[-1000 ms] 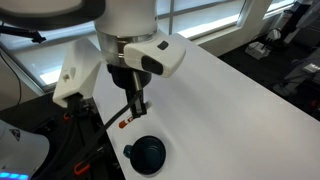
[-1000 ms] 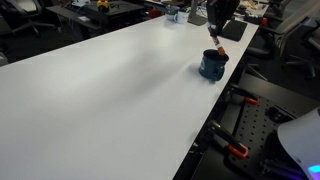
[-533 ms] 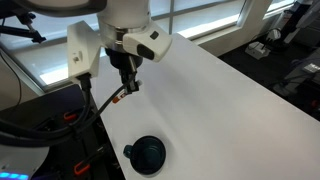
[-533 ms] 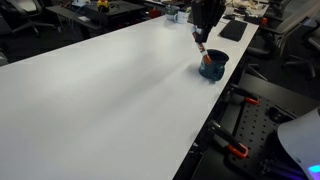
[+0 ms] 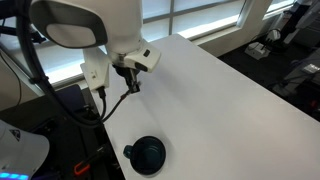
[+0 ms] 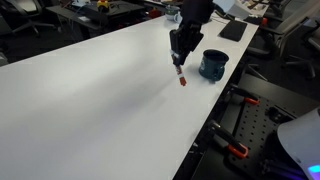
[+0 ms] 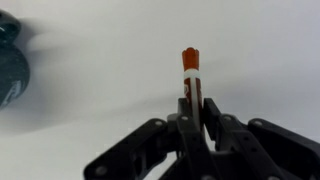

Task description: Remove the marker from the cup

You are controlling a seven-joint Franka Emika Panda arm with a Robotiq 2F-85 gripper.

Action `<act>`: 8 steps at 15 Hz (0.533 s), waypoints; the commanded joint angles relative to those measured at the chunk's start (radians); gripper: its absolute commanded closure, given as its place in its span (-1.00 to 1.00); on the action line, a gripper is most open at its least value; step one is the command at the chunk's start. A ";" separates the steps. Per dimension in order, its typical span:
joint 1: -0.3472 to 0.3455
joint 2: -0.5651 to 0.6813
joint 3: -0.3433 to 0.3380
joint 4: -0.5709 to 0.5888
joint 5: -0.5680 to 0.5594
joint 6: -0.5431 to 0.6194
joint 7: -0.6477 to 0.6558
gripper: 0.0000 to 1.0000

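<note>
We saw the gripper (image 7: pixel 193 108) pinching the marker (image 7: pixel 189 68), jaws pressed onto its upper shaft and its orange-red tip poking out past the fingers (image 7: pixel 214 112) in the wrist view. The cup (image 7: pixel 10 65) sat blurred at that view's left edge, well apart from the marker.

In an exterior view the gripper (image 6: pixel 179 55) hung over the white table (image 6: pixel 90 90) with the marker (image 6: pixel 181 79) pointing down. Its tip was well clear of the surface. The cup (image 6: pixel 213 64) stood beside it, nearer the table's edge, touching neither marker nor gripper. A black mat (image 6: pixel 232 30) lay beyond the cup, and orange and black clamps (image 6: pixel 237 150) gripped the table's edge on the near side.

From the opposite side the gripper (image 5: pixel 131 85) was up toward the window end of the table, and the cup (image 5: pixel 148 152) stood by the near edge, its handle nub facing left. A black cable (image 5: pixel 112 110) looped under the wrist. The marker was too small there for us to make out.
</note>
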 commanded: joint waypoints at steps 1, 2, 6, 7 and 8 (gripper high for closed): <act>0.051 0.132 0.021 0.001 0.180 0.120 -0.106 0.90; 0.056 0.159 0.033 0.002 0.234 0.137 -0.138 0.90; 0.049 0.253 0.066 0.030 0.354 0.163 -0.210 0.90; 0.045 0.269 0.073 0.038 0.383 0.163 -0.222 0.11; 0.043 0.284 0.076 0.045 0.396 0.164 -0.225 0.09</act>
